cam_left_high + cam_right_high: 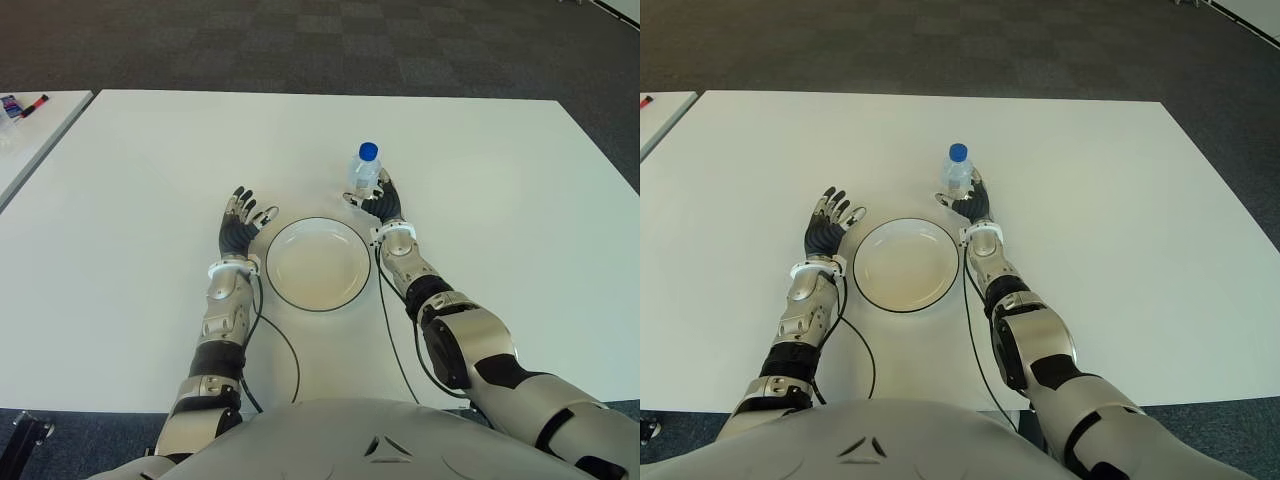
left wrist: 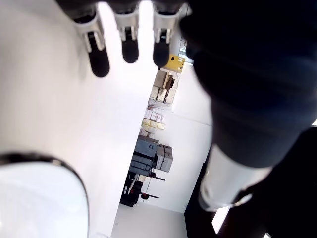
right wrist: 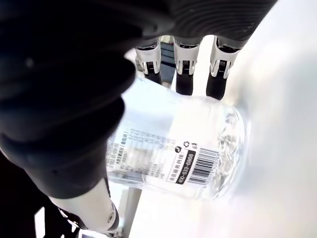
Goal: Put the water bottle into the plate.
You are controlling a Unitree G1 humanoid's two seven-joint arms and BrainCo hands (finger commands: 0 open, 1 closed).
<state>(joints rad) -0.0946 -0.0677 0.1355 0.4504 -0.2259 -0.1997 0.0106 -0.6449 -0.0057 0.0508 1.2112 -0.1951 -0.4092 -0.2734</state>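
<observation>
White table (image 1: 480, 150), dark checkered carpet (image 1: 300, 40) beyond. My right hand (image 1: 380, 203) wraps water bottle (image 1: 365, 170), barcode label (image 3: 190, 166); left hand (image 1: 240, 222) spread, beside plate (image 1: 290, 290).

You get two head views looking forward and down on the broad white table (image 1: 130, 180), a slight sideways offset apart; both share the round white black-rimmed plate (image 1: 313, 263) at centre. Your left wrist camera sits close behind its fingers (image 2: 99, 59), catching that plate's rim. Your right wrist camera looks closely at the clear blue-capped water bottle (image 3: 183, 148), at 1 o'clock from the plate.
</observation>
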